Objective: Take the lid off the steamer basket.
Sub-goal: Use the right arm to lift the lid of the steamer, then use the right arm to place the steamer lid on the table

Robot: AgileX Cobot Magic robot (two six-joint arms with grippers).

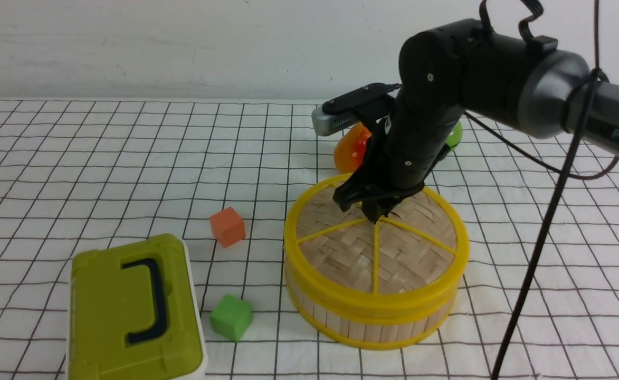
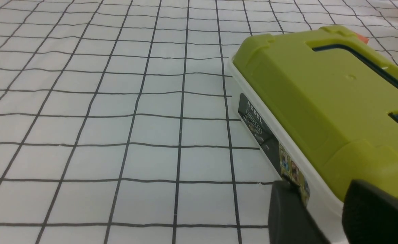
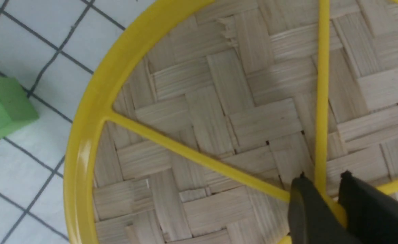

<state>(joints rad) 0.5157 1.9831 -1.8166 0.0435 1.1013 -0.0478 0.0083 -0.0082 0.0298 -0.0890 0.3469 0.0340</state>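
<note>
The right gripper [image 3: 324, 200] points down at the hub where the yellow spokes meet, its fingers on either side of it; whether they grip it, I cannot tell. Beneath lies the lid [image 1: 378, 253], flat and face up on the steamer basket [image 1: 364, 331], round, so without a long axis. Left of it sit a green block [image 1: 231, 317], near, and an orange block [image 1: 228, 227], farther off. Farther left, the olive-green box [image 1: 119, 311] runs its long side near to far. The left gripper [image 2: 324, 206] stands parted beside that box.

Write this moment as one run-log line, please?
right gripper: fingers at the hub of the lid | lid: on the steamer basket | left gripper: beside the green-topped box
</note>
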